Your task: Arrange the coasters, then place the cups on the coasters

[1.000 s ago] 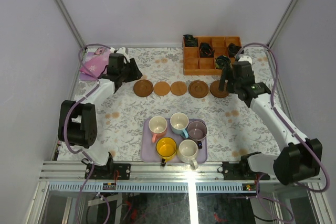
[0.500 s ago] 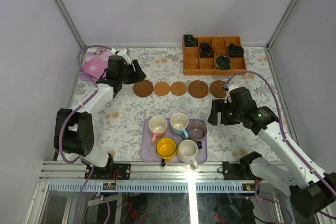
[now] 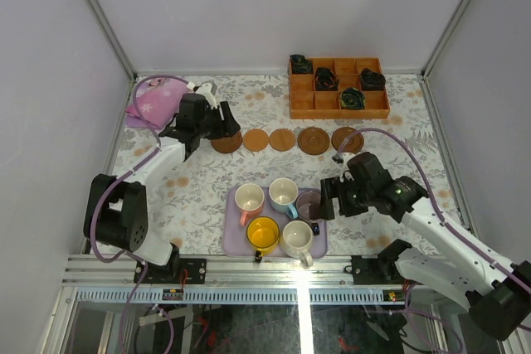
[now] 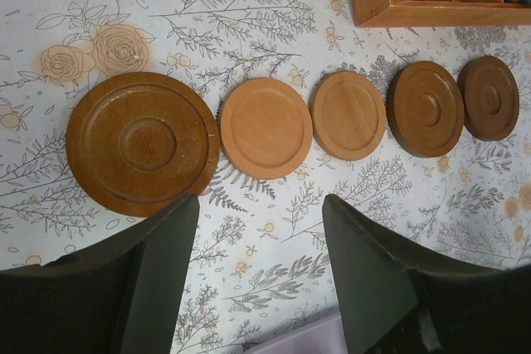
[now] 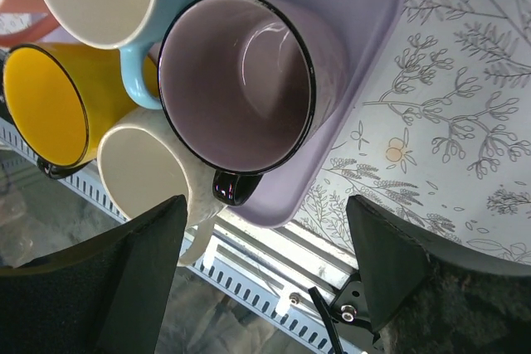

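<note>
Hovering right gripper (image 5: 264, 242); now above purple cup (image 5: 249, 80)

The surface (image 3: 199, 196) is covered by a pale cloth printed with flowers and leafy sprigs. Across its middle, five round brown coasters (image 3: 283, 139) lie flat in a straight left-to-right row, just beside one another; the leftmost and the two rightmost are darker with ringed faces, and the two between are lighter and plain. A lavender tray (image 3: 235, 244) sits near the front edge, an orange-brown compartment box (image 3: 332, 113) at the far right, and a pink patterned cloth bundle (image 3: 153, 105) at the far left.
</note>
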`<state>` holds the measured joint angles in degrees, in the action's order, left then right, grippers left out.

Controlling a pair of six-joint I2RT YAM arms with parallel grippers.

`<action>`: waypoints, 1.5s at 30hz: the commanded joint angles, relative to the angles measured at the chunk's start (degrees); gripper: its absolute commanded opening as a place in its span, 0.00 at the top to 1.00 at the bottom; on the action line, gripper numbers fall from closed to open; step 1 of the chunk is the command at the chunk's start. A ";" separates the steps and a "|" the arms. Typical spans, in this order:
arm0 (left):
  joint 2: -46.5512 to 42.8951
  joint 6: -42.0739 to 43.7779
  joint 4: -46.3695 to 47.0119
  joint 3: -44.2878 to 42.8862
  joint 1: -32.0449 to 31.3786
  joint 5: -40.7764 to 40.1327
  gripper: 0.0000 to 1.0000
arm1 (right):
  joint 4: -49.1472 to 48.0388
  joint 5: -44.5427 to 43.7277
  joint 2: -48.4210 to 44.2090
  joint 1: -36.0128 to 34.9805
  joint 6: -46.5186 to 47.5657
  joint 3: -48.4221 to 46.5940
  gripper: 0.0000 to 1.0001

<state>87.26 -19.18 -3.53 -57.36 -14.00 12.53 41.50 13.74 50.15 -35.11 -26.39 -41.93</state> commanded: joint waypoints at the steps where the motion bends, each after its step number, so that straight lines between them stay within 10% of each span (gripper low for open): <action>1: -3.21 1.18 1.66 1.16 0.11 -0.90 0.38 | -2.74 0.69 2.69 -2.56 0.04 0.18 0.15; 33: -8.96 2.35 -1.05 5.80 0.12 -1.47 0.30 | -5.36 -8.12 15.24 -13.38 -4.63 0.36 0.27; 45: -8.02 1.33 -0.25 6.19 0.13 -0.85 0.29 | -6.58 -16.06 19.98 -15.64 -8.25 -0.74 0.47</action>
<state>79.50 -17.74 -5.26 -51.37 -14.00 11.55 36.47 1.91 69.84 -50.28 -32.40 -40.95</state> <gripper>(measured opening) 0.704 0.565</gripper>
